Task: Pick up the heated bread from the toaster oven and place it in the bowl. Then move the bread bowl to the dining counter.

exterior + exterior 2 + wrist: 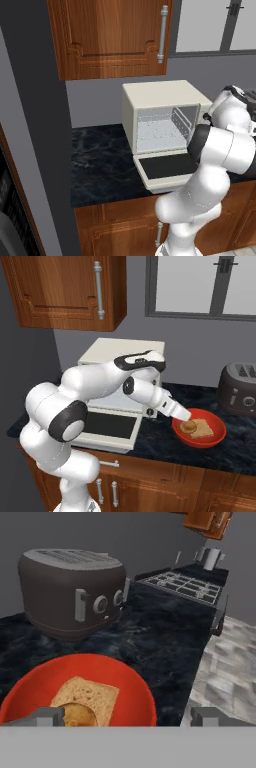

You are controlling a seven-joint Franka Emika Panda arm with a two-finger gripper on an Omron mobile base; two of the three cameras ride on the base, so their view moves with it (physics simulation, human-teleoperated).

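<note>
The red bowl (214, 440) sits on the dark counter to the right of the toaster oven (107, 353). In it lie a square bread slice (204, 427) and the heated bread (188, 427), a small round golden-brown piece. My gripper (183, 415) hangs open just above the bowl's left rim, touching nothing. In the hand view the heated bread (79, 714) rests on the slice (92, 694) beside my left fingertip (47, 716), inside the bowl (117, 674). The toaster oven (160, 117) stands with its door (167, 167) dropped and its perforated interior bare. The dining counter is out of view.
A dark rounded toaster (239, 388) stands right of the bowl, close behind it in the hand view (70, 592). A stove top (182, 584) lies beyond. Wood cabinets (110, 35) hang above the counter, whose front edge (200, 458) runs just before the bowl.
</note>
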